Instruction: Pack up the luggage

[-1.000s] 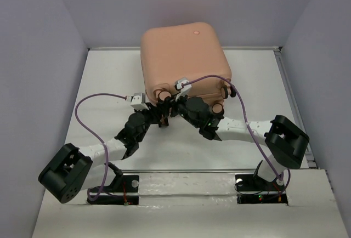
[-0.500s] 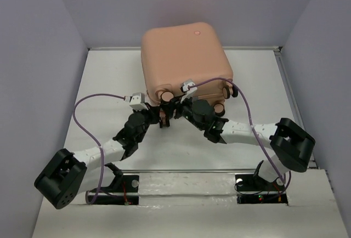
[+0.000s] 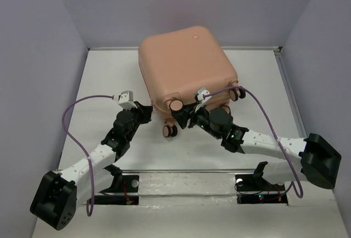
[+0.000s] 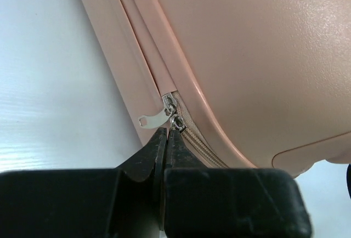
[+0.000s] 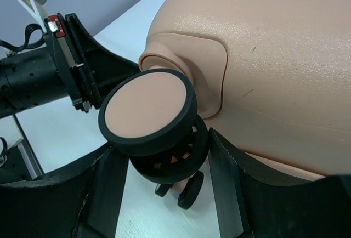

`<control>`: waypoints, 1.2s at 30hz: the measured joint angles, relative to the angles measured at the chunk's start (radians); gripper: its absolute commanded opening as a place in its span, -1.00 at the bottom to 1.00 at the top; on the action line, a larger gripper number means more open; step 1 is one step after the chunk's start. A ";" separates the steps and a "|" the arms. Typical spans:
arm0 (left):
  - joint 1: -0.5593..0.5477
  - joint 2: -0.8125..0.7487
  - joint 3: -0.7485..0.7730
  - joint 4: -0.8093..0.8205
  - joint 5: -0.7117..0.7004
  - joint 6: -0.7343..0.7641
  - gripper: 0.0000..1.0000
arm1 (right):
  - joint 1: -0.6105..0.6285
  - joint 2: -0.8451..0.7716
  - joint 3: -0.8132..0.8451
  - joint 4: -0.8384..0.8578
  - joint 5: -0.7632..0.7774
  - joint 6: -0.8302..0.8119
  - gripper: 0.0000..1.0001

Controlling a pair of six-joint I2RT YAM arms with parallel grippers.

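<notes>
Left tool (image 4: 166, 139) clenched on a zipper pull (image 4: 176, 124) right at its tips, with a second pull (image 4: 156, 117) just beyond. Right tool (image 5: 164, 166) released, fingers straddling a caster wheel (image 5: 148, 112). The luggage (image 3: 186, 65), closed on the tabletop (image 3: 109, 79), has swung since a second ago and the left arm moved out left, so the zip is probably nearly shut.

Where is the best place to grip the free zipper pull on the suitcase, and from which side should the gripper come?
Probably by the flat tab end of the free zipper pull, approached from the table side: it juts outward from the suitcase seam, clear of the shell.
</notes>
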 measured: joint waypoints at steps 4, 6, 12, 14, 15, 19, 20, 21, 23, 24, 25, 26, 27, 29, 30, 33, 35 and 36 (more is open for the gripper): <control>0.035 0.086 0.068 -0.021 0.042 -0.002 -0.88 | -0.008 -0.008 -0.005 0.007 -0.004 0.010 -0.86; 0.068 0.143 0.116 -0.029 0.002 -0.002 -0.31 | -0.009 -0.016 -0.003 0.035 -0.016 0.026 -0.86; 0.135 0.068 0.165 -0.140 -0.084 -0.034 0.98 | 0.017 0.080 0.111 0.070 -0.073 0.043 -0.86; 0.135 -0.103 0.185 -0.211 -0.084 -0.042 0.98 | 0.030 0.146 0.170 0.067 -0.093 0.042 -0.86; 0.135 -0.156 0.199 -0.240 -0.084 -0.043 0.98 | 0.036 0.171 0.196 0.066 -0.100 0.040 -0.86; 0.135 -0.425 0.367 -0.359 -0.094 -0.027 0.98 | 0.086 0.257 0.277 0.055 -0.126 0.031 -0.74; 0.135 -0.473 0.423 -0.386 -0.097 -0.016 0.98 | 0.095 0.269 0.293 0.050 -0.129 0.028 -0.43; 0.135 -0.498 0.465 -0.407 -0.098 -0.006 0.98 | 0.109 0.282 0.318 0.036 -0.132 0.024 -0.21; 0.135 -0.533 0.532 -0.450 -0.098 0.013 0.98 | 0.127 0.288 0.343 0.014 -0.128 0.020 0.47; 0.135 -0.545 0.551 -0.472 -0.095 0.022 0.98 | 0.136 0.284 0.351 0.000 -0.122 0.013 0.82; 0.135 -0.552 0.559 -0.491 -0.092 0.027 0.98 | 0.141 0.275 0.352 -0.012 -0.114 0.009 0.99; 0.135 -0.558 0.562 -0.526 -0.085 0.034 0.98 | 0.150 0.255 0.352 -0.037 -0.104 0.002 1.00; 0.135 -0.560 0.561 -0.560 -0.077 0.040 0.98 | 0.152 0.240 0.350 -0.051 -0.097 -0.008 1.00; 0.135 -0.558 0.558 -0.621 -0.053 0.049 0.98 | 0.155 0.177 0.340 -0.098 -0.056 -0.028 0.76; 0.135 -0.556 0.554 -0.643 -0.039 0.054 0.98 | 0.155 0.124 0.327 -0.122 -0.025 -0.041 0.99; 0.135 -0.558 0.546 -0.685 0.001 0.071 0.98 | 0.155 -0.075 0.289 -0.206 0.090 -0.087 1.00; 0.135 -0.563 0.543 -0.692 0.013 0.080 0.98 | 0.154 -0.190 0.282 -0.241 0.172 -0.108 1.00; 0.135 -0.570 0.542 -0.695 0.020 0.085 0.98 | 0.154 -0.236 0.277 -0.258 0.211 -0.119 1.00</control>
